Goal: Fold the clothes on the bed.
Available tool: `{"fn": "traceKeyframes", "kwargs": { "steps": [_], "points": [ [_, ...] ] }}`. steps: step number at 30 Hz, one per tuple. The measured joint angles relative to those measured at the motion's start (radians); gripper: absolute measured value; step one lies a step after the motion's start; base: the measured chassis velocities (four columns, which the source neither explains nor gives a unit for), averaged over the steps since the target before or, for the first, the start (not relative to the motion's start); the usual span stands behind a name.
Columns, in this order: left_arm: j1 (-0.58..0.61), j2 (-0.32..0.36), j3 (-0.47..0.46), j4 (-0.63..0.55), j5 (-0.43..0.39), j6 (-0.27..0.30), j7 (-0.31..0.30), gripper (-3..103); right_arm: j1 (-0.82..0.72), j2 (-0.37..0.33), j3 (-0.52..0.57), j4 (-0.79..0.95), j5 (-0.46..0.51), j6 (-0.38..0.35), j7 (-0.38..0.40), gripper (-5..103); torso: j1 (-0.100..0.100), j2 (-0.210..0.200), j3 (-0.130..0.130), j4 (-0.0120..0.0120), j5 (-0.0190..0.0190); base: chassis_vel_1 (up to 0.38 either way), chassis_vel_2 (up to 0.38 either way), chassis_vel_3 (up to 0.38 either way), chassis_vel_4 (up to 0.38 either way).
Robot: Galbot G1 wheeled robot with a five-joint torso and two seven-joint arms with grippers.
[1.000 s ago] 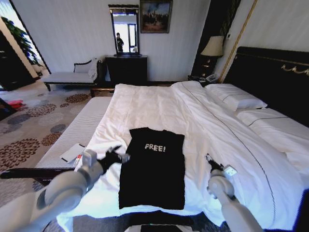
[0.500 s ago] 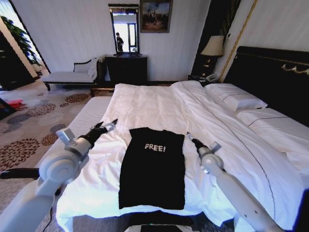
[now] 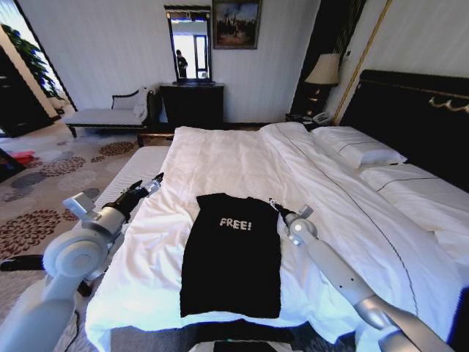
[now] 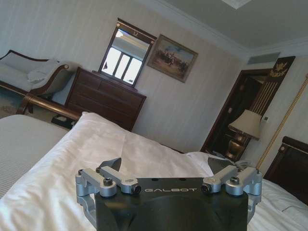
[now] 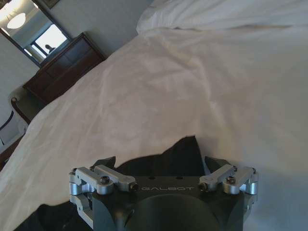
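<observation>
As arms advanced, T-shirt (image 3: 233, 253) unmoved.

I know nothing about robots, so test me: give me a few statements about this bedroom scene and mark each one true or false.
1. The black T-shirt lies flat on the bed. True.
2. The right pincer has the shirt lifted into the air. False: its fingers are open and empty, close to the shirt's upper right corner, and the shirt lies on the duvet.
3. The left pincer is out past the shirt's left side, over the bed's edge. True.
4. The shirt's lettering reads "SALE!". False: it reads "FREE!".
5. The left pincer is shut. False: its wrist view shows the fingers spread apart with nothing between them.
</observation>
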Motion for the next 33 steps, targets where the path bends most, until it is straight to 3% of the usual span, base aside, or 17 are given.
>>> {"fn": "traceKeyframes", "kwargs": {
  "steps": [6,9,13,14,19,22,26,28,31,33],
  "points": [
    [0.008,0.0,-0.012,0.0,0.002,0.001,-0.001,100,0.011,0.024,-0.009,-0.034,-0.035,0.0,-0.012,102,0.0,0.0,0.0,0.0002,0.0,0.0,0.0,0.0,0.0],
    [0.012,-0.003,-0.014,0.0,0.004,0.001,-0.002,100,0.011,0.025,-0.009,-0.04,-0.048,0.0,-0.011,98,0.0,0.0,0.0,0.0002,0.0001,0.0,0.0,0.0,0.0],
    [0.017,-0.008,-0.009,0.003,0.013,0.001,-0.001,100,-0.001,0.013,-0.004,-0.03,-0.054,0.003,-0.006,78,0.0,0.0,0.0,0.0,0.0001,0.0,0.0,0.0,0.0],
    [0.017,-0.008,-0.009,0.003,0.013,0.001,-0.001,100,-0.001,0.013,-0.004,-0.03,-0.054,0.003,-0.006,78,0.0,0.0,0.0,0.0,0.0001,0.0,0.0,0.0,0.0],
    [0.02,-0.01,-0.001,0.006,0.022,0.001,-0.001,100,-0.013,0.005,0.001,-0.016,-0.063,0.007,-0.006,56,0.0,0.0,0.0,0.0002,0.0001,0.0,0.0,0.0,0.0],
    [0.023,-0.01,0.001,0.01,0.026,0.001,-0.001,100,-0.016,0.005,0.002,-0.014,-0.07,0.009,-0.008,50,0.0,0.0,0.0,0.0002,0.0001,0.0,0.0,0.0,0.0],
    [0.024,-0.012,0.011,0.024,0.038,0.001,-0.001,100,-0.02,0.004,0.002,-0.014,-0.087,0.016,-0.016,34,0.0,0.0,0.0,0.0001,0.0001,0.0,0.0,0.0,0.0],
    [0.014,-0.015,0.029,0.043,0.043,0.001,0.0,100,-0.021,0.005,0.001,-0.016,-0.106,0.031,-0.024,23,0.0,0.0,0.0,0.0002,0.0001,0.0,0.0,0.0,0.0],
    [-0.01,-0.018,0.06,0.077,0.046,-0.002,0.001,100,-0.02,0.008,0.001,-0.022,-0.126,0.051,-0.032,18,0.0,0.0,0.0,0.0002,0.0001,0.0,0.0,0.0,0.0],
    [-0.058,-0.022,0.106,0.128,0.039,-0.004,0.003,100,-0.013,0.009,0.001,-0.025,-0.135,0.065,-0.035,7,0.0,0.0,0.0,0.0004,0.0,0.0,0.0,0.0,0.0]
  ]
}}
